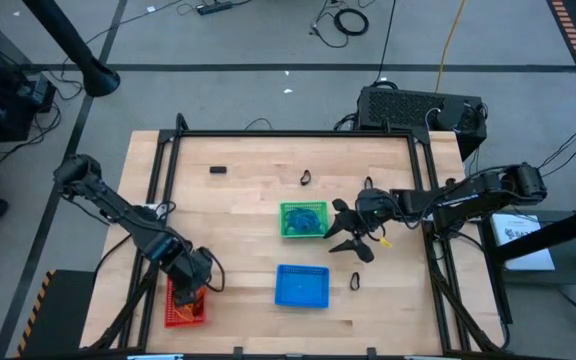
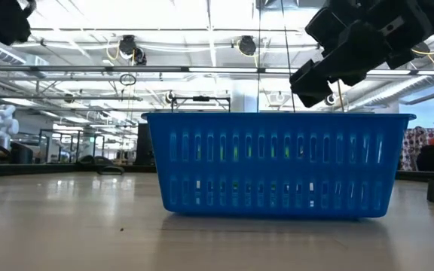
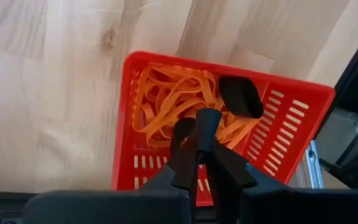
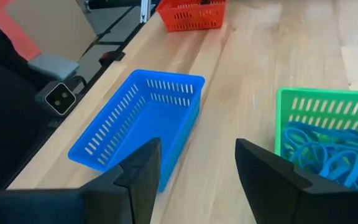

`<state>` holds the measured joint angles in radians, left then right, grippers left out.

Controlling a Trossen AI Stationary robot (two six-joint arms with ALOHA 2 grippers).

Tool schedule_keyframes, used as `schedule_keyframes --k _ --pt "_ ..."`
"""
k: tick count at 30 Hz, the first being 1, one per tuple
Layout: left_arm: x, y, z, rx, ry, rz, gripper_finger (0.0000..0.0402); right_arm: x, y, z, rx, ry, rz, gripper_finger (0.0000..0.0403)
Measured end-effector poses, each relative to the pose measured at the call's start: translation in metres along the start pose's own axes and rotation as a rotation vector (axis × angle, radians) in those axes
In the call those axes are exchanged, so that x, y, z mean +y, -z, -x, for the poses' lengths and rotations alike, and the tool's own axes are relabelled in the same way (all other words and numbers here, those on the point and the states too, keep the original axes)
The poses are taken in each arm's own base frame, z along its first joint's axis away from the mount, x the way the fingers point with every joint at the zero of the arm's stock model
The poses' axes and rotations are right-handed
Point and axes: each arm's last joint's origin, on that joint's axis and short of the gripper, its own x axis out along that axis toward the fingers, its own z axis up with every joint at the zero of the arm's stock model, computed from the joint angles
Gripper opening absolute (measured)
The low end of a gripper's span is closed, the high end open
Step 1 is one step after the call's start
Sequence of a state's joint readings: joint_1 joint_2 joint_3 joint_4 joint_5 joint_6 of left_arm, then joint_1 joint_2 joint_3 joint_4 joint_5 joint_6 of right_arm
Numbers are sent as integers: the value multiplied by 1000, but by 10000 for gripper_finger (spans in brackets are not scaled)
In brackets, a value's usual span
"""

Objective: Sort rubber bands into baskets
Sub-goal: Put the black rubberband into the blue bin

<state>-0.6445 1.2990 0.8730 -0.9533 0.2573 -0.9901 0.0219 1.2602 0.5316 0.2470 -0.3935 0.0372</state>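
The red basket (image 1: 184, 305) stands at the table's near left and holds several orange rubber bands (image 3: 173, 102). A black band (image 3: 241, 96) shows inside its wall. My left gripper (image 3: 197, 134) hangs just above this basket, pointing steeply down. The green basket (image 1: 303, 220) at mid-table holds blue rubber bands (image 4: 328, 152). The blue basket (image 1: 301, 285) stands nearer, in front of it. My right gripper (image 1: 340, 228) is open beside the green basket's right side, above the table, with nothing between its fingers (image 4: 145, 165).
Loose black bands (image 1: 354, 281) lie on the wood at the far middle (image 1: 306, 178) and right of the blue basket. A small black piece (image 1: 218, 170) lies far left. A black frame (image 1: 288, 133) rims the table, with a black box (image 1: 418, 108) behind it.
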Motion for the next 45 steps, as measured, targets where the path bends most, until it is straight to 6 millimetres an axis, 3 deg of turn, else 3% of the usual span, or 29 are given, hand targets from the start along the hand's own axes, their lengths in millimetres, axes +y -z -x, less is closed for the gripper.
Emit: schedule_keyframes --k 11,18,20,25,29,32,38,41,45 --pt "0 0 0 -4 2 -1 37 0 1 0 7 0 -6 199" --pt "-1 -1 0 -11 13 -10 16 0 1 0 6 0 -6 199" --pt "-8 -6 1 -67 76 -85 8 0 1 0 6 0 -6 199" --pt "-35 -33 11 -528 182 -394 5 0 0 0 5 0 -5 199" --pt "-46 -62 14 -852 81 -569 4 0 0 0 -3 0 -8 199" --pt "-46 -90 1 -930 1 -647 4 0 -2 0 -18 -1 -24 199" --pt "-45 -149 -20 -1050 48 -767 3 0 -2 0 -17 -1 -78 199" --pt "-41 -171 -22 -1041 39 -740 3 0 -1 0 -13 -1 -109 199" --pt "-37 -184 -24 -1030 31 -721 17 0 -1 0 -6 0 -132 199"
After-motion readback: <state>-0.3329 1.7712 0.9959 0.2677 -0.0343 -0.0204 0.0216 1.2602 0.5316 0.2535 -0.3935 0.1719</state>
